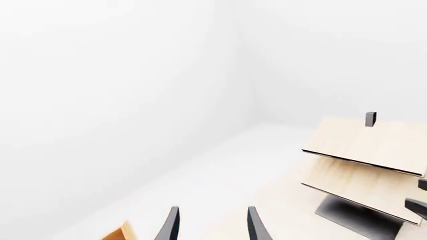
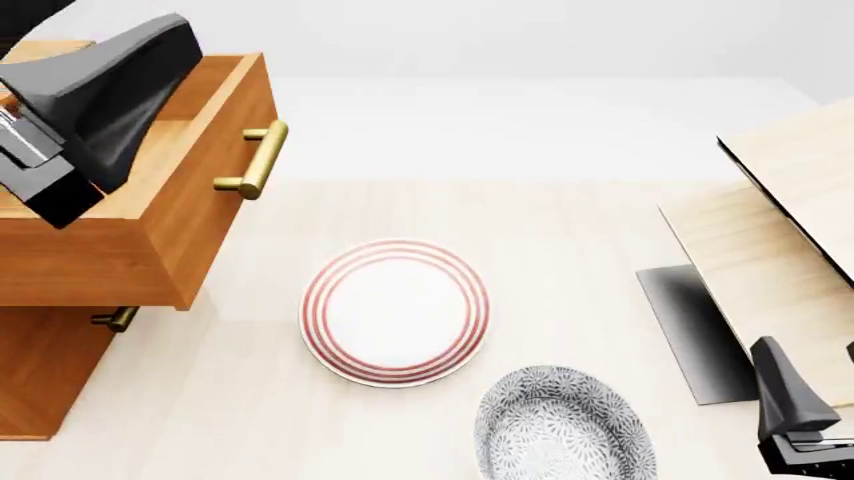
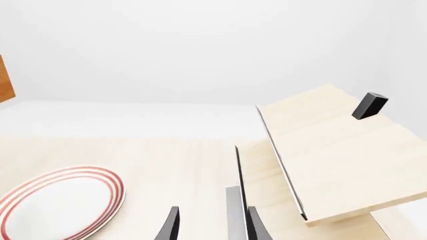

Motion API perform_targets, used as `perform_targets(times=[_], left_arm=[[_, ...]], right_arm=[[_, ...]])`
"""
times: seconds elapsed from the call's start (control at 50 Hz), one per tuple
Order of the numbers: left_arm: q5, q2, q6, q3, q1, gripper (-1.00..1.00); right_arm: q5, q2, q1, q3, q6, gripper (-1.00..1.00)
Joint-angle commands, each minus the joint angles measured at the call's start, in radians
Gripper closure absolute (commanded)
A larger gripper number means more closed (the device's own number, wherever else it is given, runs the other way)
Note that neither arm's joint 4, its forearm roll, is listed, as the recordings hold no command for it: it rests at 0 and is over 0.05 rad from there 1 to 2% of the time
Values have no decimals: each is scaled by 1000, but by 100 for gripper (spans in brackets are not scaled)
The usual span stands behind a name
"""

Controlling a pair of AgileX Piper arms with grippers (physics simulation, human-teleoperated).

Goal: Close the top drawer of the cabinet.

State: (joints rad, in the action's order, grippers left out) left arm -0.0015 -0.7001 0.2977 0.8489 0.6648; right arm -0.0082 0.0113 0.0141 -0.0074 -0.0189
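Top drawer (image 2: 147, 215) is sticking out of the cabinet (image 2: 40, 375) at far left, handle (image 2: 254, 160) facing the table (image 2: 587, 270). Left tool (image 1: 212, 227) is hovering over the drawer, fingers spread, gripping nothing. Right tool (image 3: 212, 227) is idling near the boards (image 2: 787, 230), also spread. Approach step, I'd say. Next: get onto the drawer front and push in.

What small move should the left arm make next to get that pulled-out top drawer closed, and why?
Probably bring the left gripper down and round to the front of the orange-brown wooden top drawer, beside its brass bar handle. The drawer stands well out from the orange-brown wooden cabinet, and the left arm hangs above it, jaws apart and empty, touching nothing.
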Motion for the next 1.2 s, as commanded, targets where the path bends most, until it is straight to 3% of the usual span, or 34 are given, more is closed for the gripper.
perform_targets(times=[0.02, 0.62, 1.02, 1.2], left_arm=[[-3, -113, -1, 20, 30, -100], [-44, -331, 29, 78, 83, -100], [44, -439, -54, 174, 93, -100], [79, -496, -125, 213, 96, -100]], right_arm=[[-1, 1, 0, -1, 0, -100], [-1, 2, 0, -1, 0, -100], [-1, 2, 0, -1, 0, -100], [-1, 2, 0, -1, 0, -100]])
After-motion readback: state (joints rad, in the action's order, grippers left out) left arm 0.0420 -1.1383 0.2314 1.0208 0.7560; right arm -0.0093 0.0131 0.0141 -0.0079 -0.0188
